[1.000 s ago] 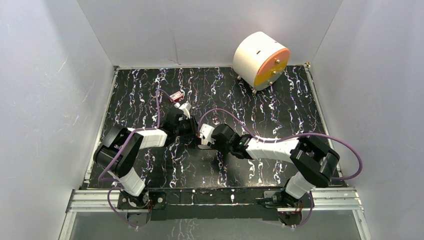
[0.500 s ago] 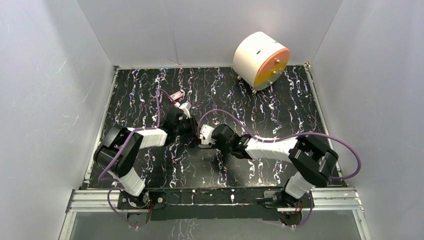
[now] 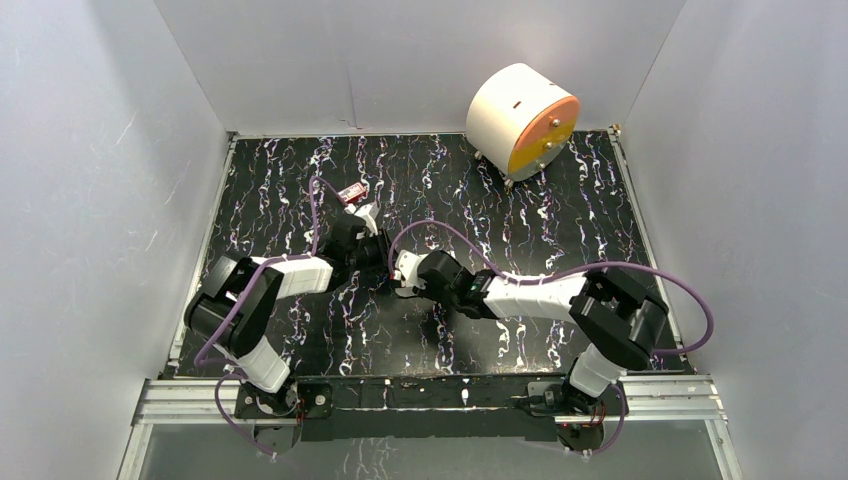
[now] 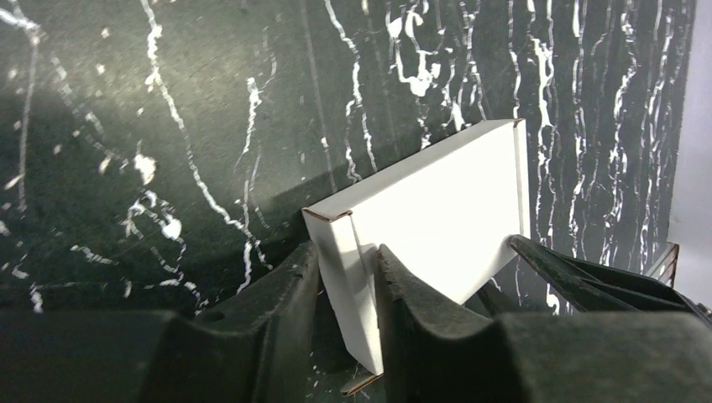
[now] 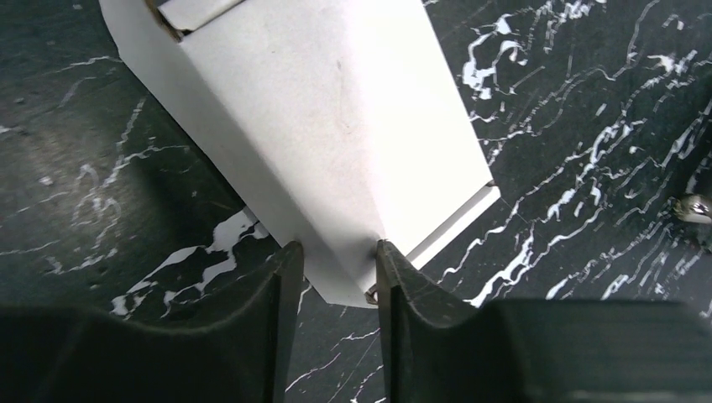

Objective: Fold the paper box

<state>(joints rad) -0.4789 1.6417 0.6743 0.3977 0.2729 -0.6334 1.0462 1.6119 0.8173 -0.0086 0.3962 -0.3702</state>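
1. The paper box (image 4: 437, 210) is sitting at the middle of the table (image 3: 560, 200), between the two arms, and is looking nearly formed.
2. The left gripper (image 4: 344, 256) is clamping one narrow side wall of the box, with a finger pressing on each face.
3. The right gripper (image 5: 336, 250) is pinching a corner edge of the box from the right.
4. For a clean fold, the left should probably be acting as the anchor while the right is working along the crease. Light pressure is advisable, since thin cardboard dents easily.
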